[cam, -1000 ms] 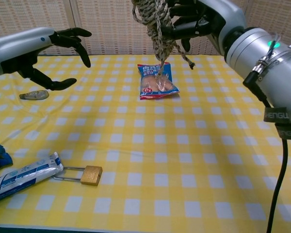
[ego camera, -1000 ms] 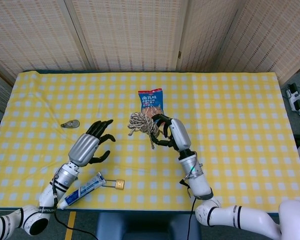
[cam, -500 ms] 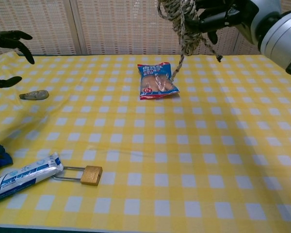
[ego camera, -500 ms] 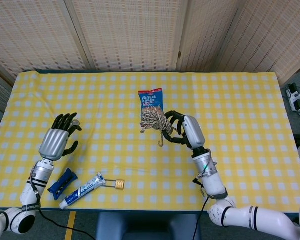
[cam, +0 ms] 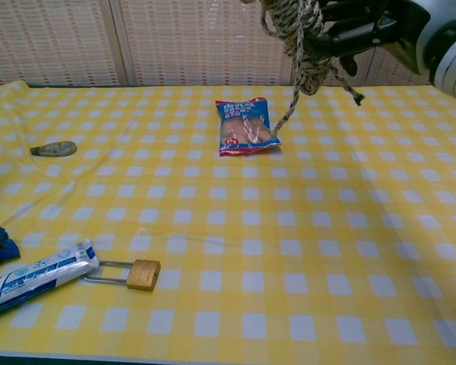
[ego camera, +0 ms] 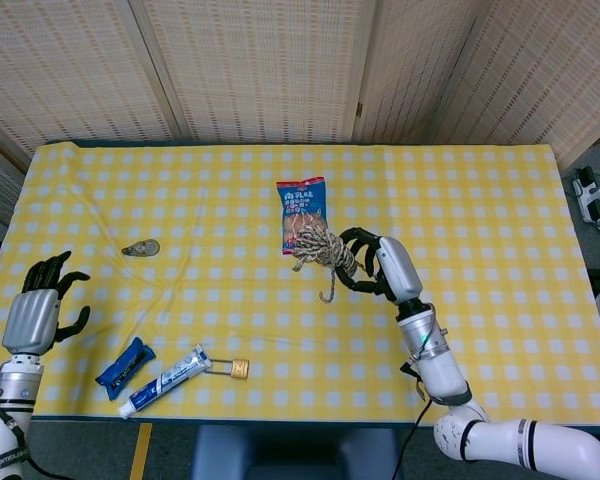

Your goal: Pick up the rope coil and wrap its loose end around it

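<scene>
My right hand (ego camera: 378, 266) holds the beige-and-brown rope coil (ego camera: 318, 248) up above the table, right of centre. In the chest view the right hand (cam: 372, 26) grips the rope coil (cam: 296, 23) at the top edge, and its loose end (cam: 285, 114) dangles down in front of the snack bag. My left hand (ego camera: 35, 310) hovers at the far left edge of the table, fingers apart and holding nothing; the chest view does not show it.
A red-and-blue snack bag (ego camera: 301, 207) lies behind the coil. A brass padlock (cam: 138, 274), a toothpaste tube (cam: 30, 277) and a small blue packet (ego camera: 124, 361) sit near the front left. A small grey object (ego camera: 141, 248) lies at the left.
My left arm has drawn back from the table's middle to the far left edge. My right hand has carried the coil a little to the right, its loose end still hanging.
</scene>
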